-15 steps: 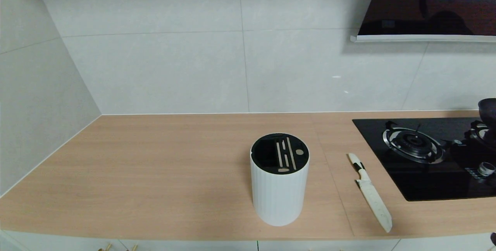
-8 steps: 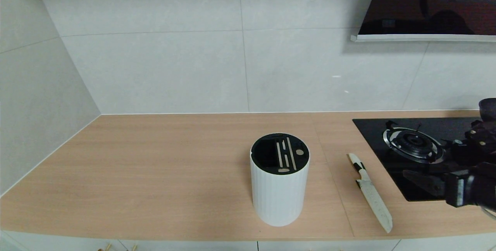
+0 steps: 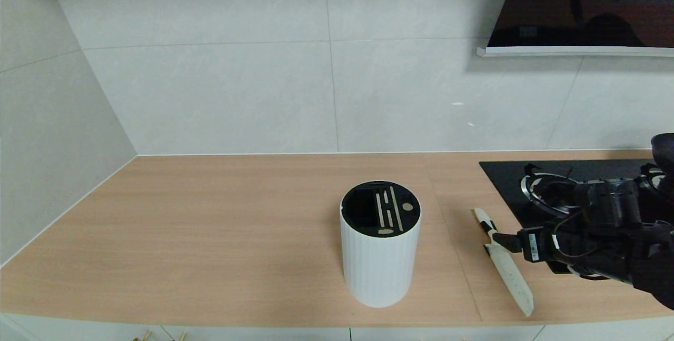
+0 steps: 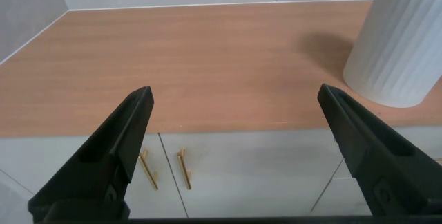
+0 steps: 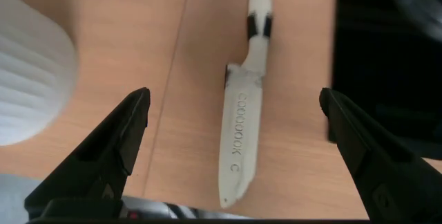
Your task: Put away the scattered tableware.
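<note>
Right wrist view gives us the lettering on the knife [image 5: 243,137]; right gripper [image 5: 233,96] and left gripper [image 4: 235,91] both spread wide, empty.

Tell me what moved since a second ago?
The right end effector came in from the right, across the stove, and now hangs open over the knife. Nothing was grabbed. The knife and the holder stayed put.

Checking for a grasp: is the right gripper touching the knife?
Apart. In the right wrist view the right gripper's open jaws stand wide on either side of the knife, with bare countertop showing between each and the blade.
</note>
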Tool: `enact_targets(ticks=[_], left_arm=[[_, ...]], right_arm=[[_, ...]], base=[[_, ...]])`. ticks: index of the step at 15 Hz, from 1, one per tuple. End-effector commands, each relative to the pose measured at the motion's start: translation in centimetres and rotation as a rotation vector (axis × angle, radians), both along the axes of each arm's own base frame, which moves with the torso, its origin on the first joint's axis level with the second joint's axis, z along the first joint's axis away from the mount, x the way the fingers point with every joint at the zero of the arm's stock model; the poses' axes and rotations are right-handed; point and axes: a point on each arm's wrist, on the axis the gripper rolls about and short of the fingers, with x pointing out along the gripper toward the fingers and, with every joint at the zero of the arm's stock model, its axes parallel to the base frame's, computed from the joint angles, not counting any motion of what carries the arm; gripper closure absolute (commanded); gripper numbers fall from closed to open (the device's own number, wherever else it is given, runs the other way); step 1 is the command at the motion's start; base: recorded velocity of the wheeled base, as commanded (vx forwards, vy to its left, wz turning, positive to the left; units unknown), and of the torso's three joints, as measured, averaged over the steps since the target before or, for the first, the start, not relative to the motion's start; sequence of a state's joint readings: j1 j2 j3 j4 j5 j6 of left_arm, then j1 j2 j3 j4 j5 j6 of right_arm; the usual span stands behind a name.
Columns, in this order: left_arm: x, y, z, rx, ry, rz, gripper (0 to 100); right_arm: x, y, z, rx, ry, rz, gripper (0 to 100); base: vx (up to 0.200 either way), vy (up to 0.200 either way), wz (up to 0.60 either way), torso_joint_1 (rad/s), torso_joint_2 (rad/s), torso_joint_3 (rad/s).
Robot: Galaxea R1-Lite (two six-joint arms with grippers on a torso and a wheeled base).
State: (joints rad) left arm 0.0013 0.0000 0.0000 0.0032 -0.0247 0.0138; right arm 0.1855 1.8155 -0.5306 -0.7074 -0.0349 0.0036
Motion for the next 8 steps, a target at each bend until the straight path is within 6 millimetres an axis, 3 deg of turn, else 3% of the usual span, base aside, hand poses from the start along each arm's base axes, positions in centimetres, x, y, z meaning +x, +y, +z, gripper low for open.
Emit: enact_targets(ticks=[1,8], left_arm=[[0.0,0.0,0.0,0.0,0.0,0.0,0],[0.0,0.0,0.0,0.0,0.0,0.0,0]], right_arm=[[1.3,0.4,-3.1,-0.017,0.07,0.001,0],[3.0,0.6,-7.2,-0.052,0.141,-0.035,0]], base=[[0.0,0.0,0.0,0.0,0.0,0.0],[0.0,0.0,0.0,0.0,0.0,0.0]])
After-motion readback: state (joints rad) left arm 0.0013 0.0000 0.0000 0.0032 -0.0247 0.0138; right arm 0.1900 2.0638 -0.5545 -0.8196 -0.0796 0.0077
